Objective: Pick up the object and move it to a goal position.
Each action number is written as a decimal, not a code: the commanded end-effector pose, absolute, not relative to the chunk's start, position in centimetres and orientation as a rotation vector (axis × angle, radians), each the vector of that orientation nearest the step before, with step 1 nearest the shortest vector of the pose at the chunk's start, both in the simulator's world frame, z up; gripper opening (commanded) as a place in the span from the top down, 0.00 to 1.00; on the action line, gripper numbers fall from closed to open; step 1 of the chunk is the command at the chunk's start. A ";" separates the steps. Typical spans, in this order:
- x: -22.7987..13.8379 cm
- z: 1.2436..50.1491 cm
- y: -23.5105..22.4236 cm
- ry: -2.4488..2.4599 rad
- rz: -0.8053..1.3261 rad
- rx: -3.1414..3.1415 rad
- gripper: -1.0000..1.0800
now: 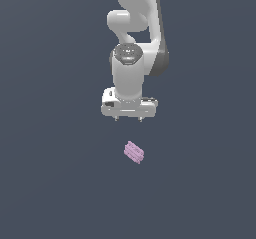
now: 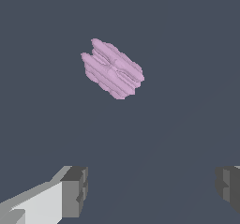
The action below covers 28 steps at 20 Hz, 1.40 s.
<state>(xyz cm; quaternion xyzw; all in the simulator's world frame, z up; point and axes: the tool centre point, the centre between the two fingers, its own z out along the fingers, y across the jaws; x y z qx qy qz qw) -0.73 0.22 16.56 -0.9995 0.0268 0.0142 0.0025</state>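
Exterior view only: the whole white arm (image 1: 134,43) reaching down from the top of the picture, with the gripper (image 1: 128,118) at its lower end and only short finger stubs showing under the hand.
Wrist view only: the ridges and bumps along the block's sides, and the two dark grey fingertips (image 2: 75,190) seen close, one at each side of the picture.
Block: the pale pink-lilac block (image 1: 134,152) lies on the plain dark grey surface (image 1: 50,183), turned at a slant; in the wrist view the block (image 2: 112,68) shows long parallel ridges running along it.
Block's place: below the gripper in the exterior view and a little toward the exterior view's right; no edge or corner of the surface shows in either view, so it cannot be placed against one.
Hidden or cut off: the arm's base is out of the picture; both fingertips are cut by the wrist picture's border; the height of the gripper above the surface is hard to judge.
Gripper: the gripper (image 2: 150,188) has its fingers spread wide, with bare surface between them.
Contact: it holds nothing and touches nothing; the block lies apart from both fingertips.
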 end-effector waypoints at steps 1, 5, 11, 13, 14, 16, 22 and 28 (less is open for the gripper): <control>-0.7 16.6 0.2 0.084 0.044 -3.135 0.04; -0.6 16.9 1.4 0.044 0.041 -3.132 0.04; -0.3 17.5 3.7 -0.038 0.033 -3.126 0.04; -0.3 17.5 3.5 -0.029 0.034 -3.126 0.04; -0.3 17.5 3.5 -0.028 0.034 -3.126 0.04; -0.3 17.5 3.6 -0.033 0.033 -3.126 0.04; 0.2 17.2 3.6 -0.100 0.032 -3.127 0.04; 1.3 16.6 3.5 -0.240 0.029 -3.122 0.04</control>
